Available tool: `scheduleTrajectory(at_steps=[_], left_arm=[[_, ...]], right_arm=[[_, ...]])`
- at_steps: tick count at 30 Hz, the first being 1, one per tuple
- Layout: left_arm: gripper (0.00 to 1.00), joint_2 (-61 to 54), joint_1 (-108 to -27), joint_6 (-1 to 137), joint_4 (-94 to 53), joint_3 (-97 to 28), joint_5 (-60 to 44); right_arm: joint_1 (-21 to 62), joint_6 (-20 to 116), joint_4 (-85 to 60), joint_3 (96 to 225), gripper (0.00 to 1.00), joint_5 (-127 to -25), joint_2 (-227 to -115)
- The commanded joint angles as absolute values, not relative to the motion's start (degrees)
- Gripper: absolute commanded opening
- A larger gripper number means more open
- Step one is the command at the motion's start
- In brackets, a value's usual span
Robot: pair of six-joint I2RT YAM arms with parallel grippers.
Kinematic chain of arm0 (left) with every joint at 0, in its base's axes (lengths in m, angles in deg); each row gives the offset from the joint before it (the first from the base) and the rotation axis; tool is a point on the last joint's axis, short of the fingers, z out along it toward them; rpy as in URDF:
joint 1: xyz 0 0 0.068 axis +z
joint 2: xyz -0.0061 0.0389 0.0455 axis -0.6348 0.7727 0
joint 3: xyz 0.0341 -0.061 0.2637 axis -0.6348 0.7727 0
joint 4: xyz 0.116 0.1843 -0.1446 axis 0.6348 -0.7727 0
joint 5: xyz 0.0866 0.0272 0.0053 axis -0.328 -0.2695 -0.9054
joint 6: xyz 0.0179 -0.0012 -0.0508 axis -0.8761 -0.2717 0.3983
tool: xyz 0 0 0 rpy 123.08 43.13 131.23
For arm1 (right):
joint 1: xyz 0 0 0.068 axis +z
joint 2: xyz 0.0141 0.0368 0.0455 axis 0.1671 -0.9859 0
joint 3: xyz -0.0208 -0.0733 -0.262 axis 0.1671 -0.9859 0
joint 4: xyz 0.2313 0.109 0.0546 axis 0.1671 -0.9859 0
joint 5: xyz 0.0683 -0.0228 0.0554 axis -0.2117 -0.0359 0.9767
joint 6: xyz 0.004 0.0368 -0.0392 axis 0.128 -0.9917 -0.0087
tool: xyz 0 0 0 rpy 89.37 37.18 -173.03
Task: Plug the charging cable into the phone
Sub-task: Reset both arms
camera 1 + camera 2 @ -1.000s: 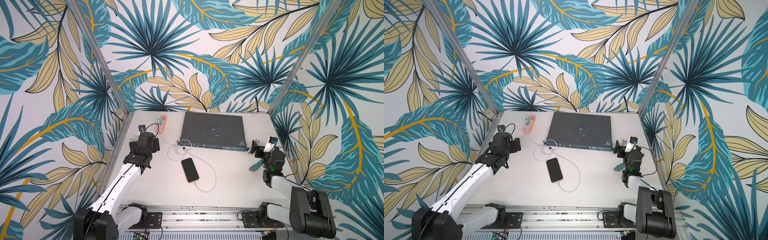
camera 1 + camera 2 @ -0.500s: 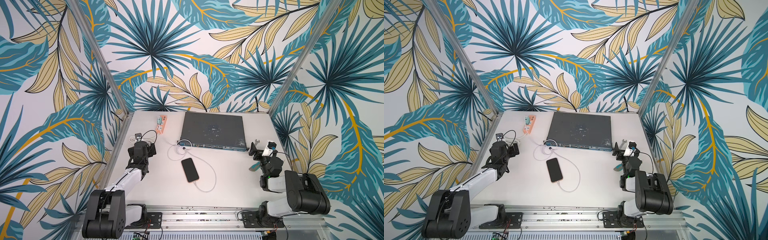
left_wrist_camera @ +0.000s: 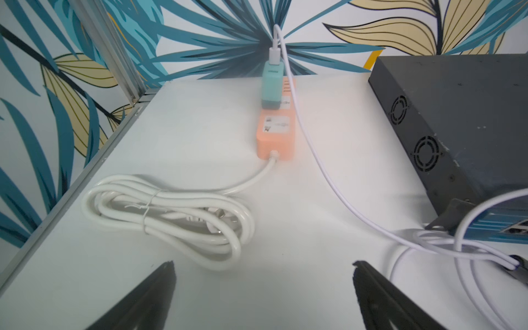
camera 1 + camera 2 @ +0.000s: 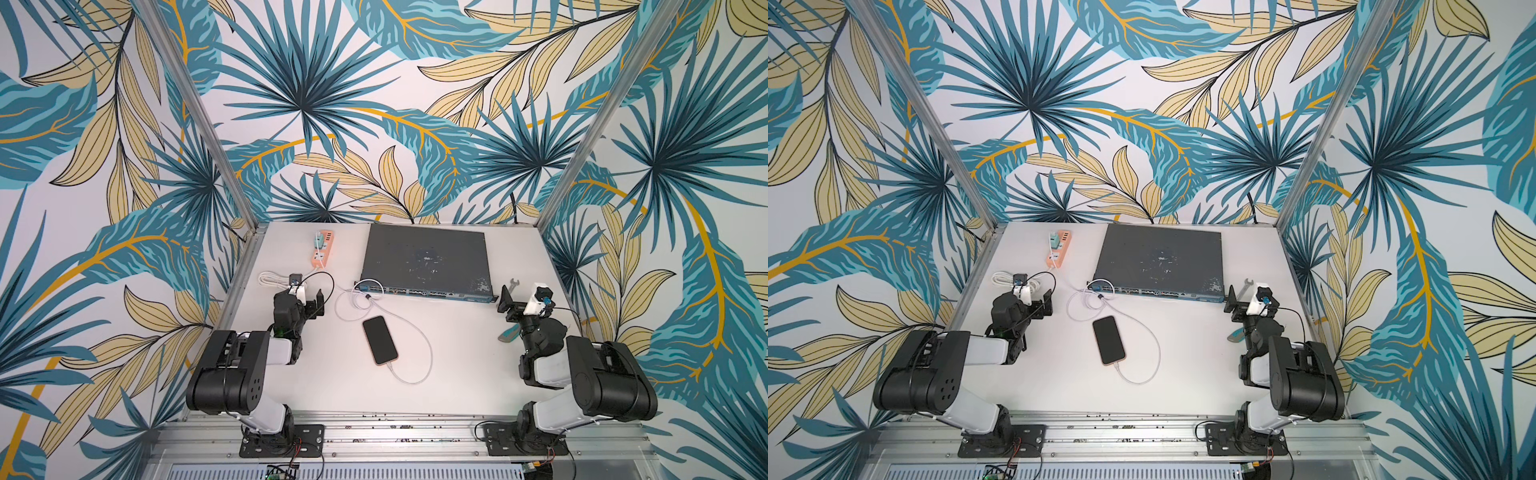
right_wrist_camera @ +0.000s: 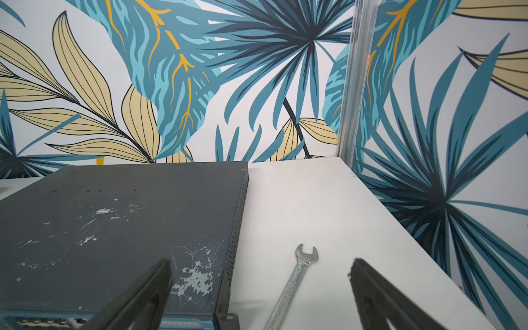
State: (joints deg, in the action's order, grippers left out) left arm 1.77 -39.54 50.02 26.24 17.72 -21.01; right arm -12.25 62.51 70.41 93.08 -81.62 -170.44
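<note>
Phone (image 4: 380,340), glossy black rounded slab, thin white charging cable (image 4: 420,348), left end effector (image 3: 263,271) and right end effector (image 5: 260,265) both released

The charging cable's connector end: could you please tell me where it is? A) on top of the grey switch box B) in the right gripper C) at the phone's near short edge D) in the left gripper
C: in both top views the charging cable loops round to meet the phone at its near short edge, while the left gripper and right gripper stand open and empty.
</note>
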Motion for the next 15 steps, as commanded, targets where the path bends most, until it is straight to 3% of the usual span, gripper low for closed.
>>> scheduleTrajectory(at_steps=[1,6,15], left_arm=[[1.0,2.06,-39.22,48.58,32.89,17.92,-18.67],[1.0,2.01,-39.34,47.85,31.66,17.34,-17.4],[1.0,2.02,-39.91,47.21,30.86,16.98,-17.7]], right_arm=[[-12.43,64.11,68.9,94.96,1.0,-78.2,-171.09],[-12.36,63.57,68.39,94.67,1.0,-80.36,-170.81],[-12.43,62.59,85.21,86.2,1.0,-83.49,-171.84]])
